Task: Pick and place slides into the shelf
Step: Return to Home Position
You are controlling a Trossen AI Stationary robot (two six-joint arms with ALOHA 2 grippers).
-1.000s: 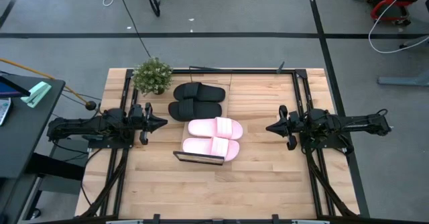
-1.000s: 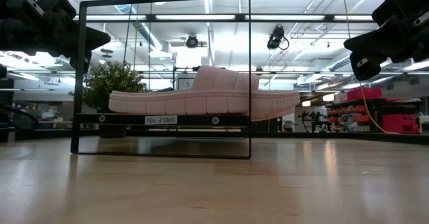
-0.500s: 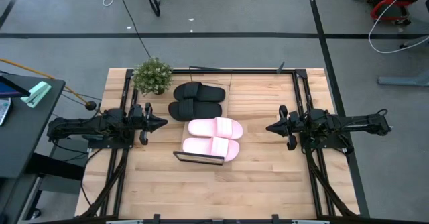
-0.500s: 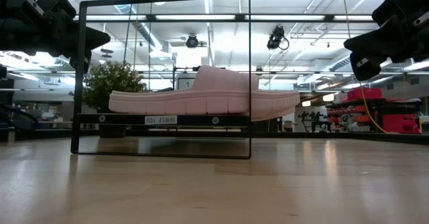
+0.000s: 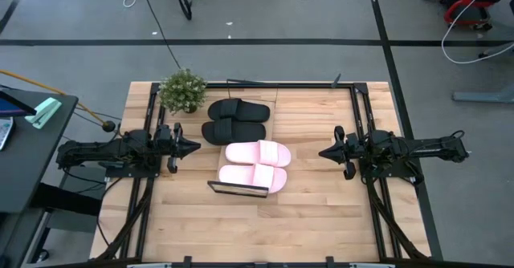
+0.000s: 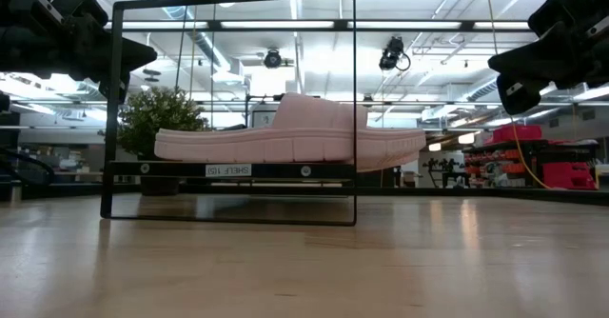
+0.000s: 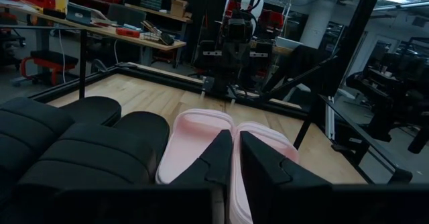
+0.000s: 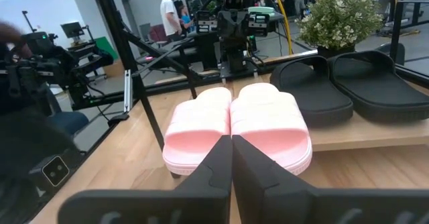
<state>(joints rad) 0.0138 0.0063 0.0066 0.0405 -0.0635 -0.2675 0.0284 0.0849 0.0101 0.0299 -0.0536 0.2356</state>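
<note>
— Are the jaws gripping anything?
— No. Your right gripper (image 8: pixel 232 147) is sitting closed and empty; your left gripper (image 7: pixel 236 150) is looking closed too, perhaps showing a sliver of gap. Both are hovering either side of the shelf (image 8: pixel 348 133), well apart from it.
— And the slides?
— All are lying on the shelf: the pink pair (image 5: pixel 255 165) side by side, the black pair (image 5: pixel 237 121) just beyond, nearing the plant (image 5: pixel 182 90).

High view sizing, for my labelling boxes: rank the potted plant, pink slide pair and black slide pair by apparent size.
1-2, tied because they look about alike: pink slide pair, black slide pair
3, smallest: potted plant
</note>
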